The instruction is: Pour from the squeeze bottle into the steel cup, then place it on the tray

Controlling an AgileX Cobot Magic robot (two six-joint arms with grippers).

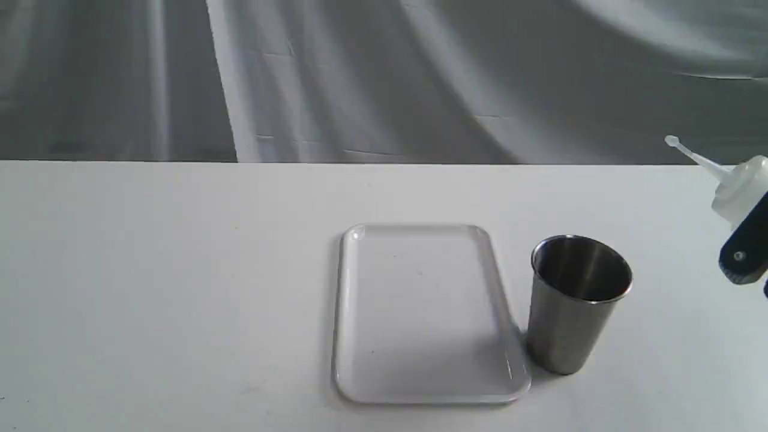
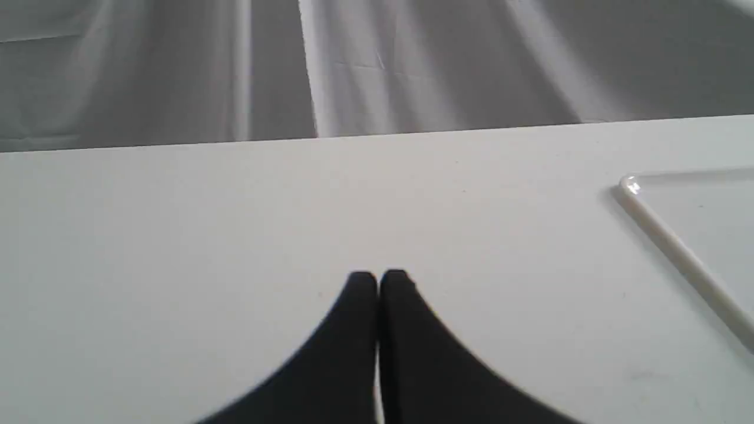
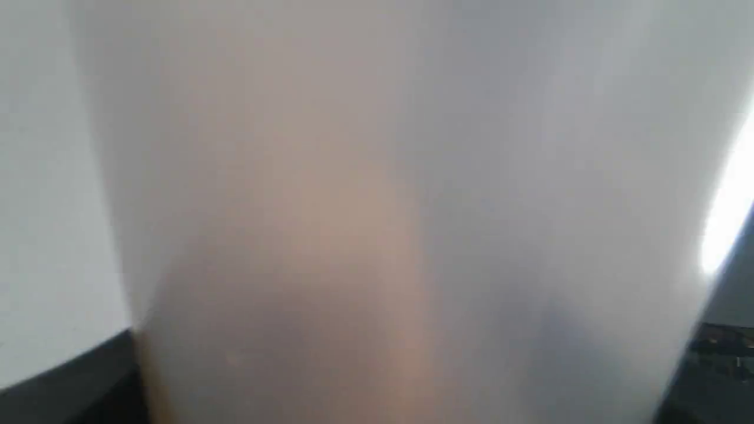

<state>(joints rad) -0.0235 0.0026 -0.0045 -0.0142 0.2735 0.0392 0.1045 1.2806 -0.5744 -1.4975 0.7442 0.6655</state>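
The steel cup stands upright on the white table just right of the tray, almost touching its rim. At the exterior view's right edge the squeeze bottle hangs in the air, tilted with its cone nozzle pointing up-left, above and to the right of the cup. My right gripper is shut on its body. In the right wrist view the bottle fills the picture as a blurred whitish wall with a faint amber tint. My left gripper is shut and empty, high over bare table left of the tray.
A grey draped cloth hangs behind the table's far edge. The left half of the table holds nothing but the left gripper, which is outside the exterior view.
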